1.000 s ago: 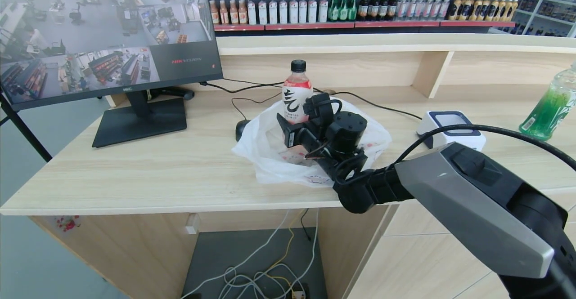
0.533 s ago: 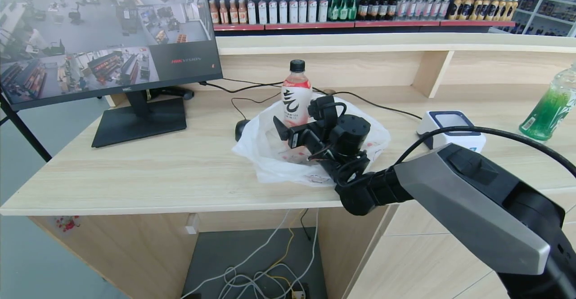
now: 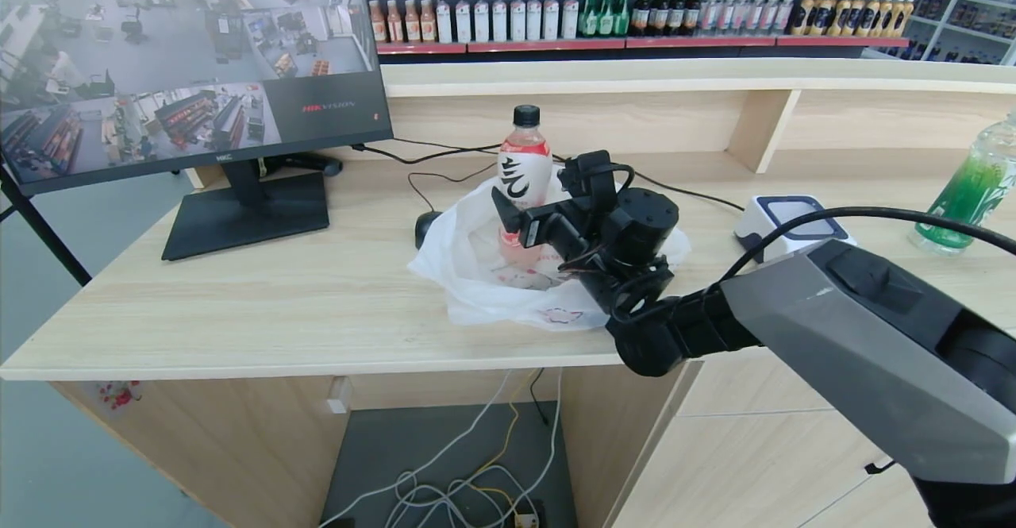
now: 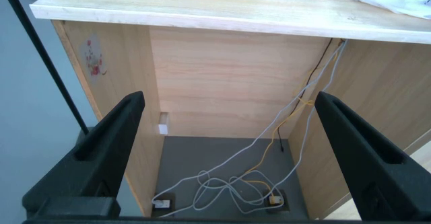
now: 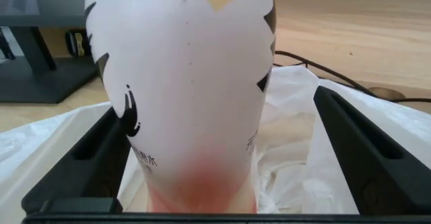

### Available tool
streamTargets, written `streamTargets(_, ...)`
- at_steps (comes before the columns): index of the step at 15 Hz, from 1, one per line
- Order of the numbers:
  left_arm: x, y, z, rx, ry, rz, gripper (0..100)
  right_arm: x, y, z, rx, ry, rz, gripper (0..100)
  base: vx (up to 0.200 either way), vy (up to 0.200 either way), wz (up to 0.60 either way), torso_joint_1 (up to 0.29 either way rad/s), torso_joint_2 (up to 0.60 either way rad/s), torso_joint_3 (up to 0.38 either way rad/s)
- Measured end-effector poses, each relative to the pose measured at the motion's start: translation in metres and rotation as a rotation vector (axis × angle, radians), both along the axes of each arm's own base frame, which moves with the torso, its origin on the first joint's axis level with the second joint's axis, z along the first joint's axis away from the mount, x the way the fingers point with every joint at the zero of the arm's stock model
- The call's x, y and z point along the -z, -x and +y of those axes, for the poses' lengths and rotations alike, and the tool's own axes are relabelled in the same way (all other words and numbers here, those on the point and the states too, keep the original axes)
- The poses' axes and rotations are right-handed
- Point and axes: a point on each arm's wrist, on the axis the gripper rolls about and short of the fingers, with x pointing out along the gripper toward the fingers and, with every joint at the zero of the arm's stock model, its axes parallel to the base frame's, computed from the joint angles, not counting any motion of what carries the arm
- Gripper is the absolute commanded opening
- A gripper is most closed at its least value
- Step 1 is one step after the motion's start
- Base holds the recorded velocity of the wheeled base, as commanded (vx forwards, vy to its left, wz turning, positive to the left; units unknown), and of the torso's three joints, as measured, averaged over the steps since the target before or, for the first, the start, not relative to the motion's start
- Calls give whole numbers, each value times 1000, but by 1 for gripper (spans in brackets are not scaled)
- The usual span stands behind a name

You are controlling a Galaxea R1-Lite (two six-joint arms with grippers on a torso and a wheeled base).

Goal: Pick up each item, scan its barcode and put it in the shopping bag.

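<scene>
Retreating right gripper [image 3: 533,194], bottle [image 3: 523,164] released

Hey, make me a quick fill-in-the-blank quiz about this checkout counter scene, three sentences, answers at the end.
The white plastic bottle with a pink label, standing in the white plastic shopping bag, has a ___ cap. The right gripper has its jaws ___ on either side of it. The green plastic bottle stands to the robot's ___ of the white box-shaped scanner. Missing words: black; open; right.
</scene>
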Motion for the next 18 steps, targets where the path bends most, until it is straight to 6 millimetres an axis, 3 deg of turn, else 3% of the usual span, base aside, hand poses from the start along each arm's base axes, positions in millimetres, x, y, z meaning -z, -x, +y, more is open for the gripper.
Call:
streamTargets(9,0,0,0,0,0,0,100,-6,64,-37,-11,7,13,100,0,0,0,0,0,0)
streamTargets(15,0,0,0,0,0,0,100,5,115,-64,-36,7,57,100,0,0,0,0,0,0)
streamTargets(18,0,0,0,0,0,0,100,-4,137,-76,-44,3,62,100,0,0,0,0,0,0)
